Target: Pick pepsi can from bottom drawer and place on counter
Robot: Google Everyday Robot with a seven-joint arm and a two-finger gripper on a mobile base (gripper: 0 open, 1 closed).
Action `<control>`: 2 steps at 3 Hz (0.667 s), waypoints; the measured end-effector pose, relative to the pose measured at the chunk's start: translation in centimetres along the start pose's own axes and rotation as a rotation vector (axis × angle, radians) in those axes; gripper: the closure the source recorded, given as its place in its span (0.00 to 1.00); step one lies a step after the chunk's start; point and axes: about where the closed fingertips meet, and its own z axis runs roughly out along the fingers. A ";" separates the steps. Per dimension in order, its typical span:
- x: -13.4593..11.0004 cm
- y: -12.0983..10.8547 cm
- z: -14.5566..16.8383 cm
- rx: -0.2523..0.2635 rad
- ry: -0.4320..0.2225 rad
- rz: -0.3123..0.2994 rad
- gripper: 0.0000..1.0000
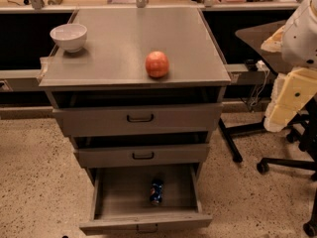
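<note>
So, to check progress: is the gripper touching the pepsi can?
Apart. Camera view shows the gripper at the right edge, well clear of the pepsi can in the bottom drawer.

Grey counter, grey bottom drawer, blue pepsi can, red-orange apple, white bowl, cream claw at right

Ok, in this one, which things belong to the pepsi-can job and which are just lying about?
Belongs to the job: pepsi can, inside the open bottom drawer; counter; gripper, off at the right edge, away from the drawer.

Just lying about: apple and white bowl on the counter; dark table and chair base at right.
</note>
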 end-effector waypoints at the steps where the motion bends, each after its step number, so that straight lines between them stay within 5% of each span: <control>1: 0.0 0.0 0.0 0.000 0.000 0.000 0.00; 2: -0.1 1.4 3.9 -0.048 -0.021 0.013 0.00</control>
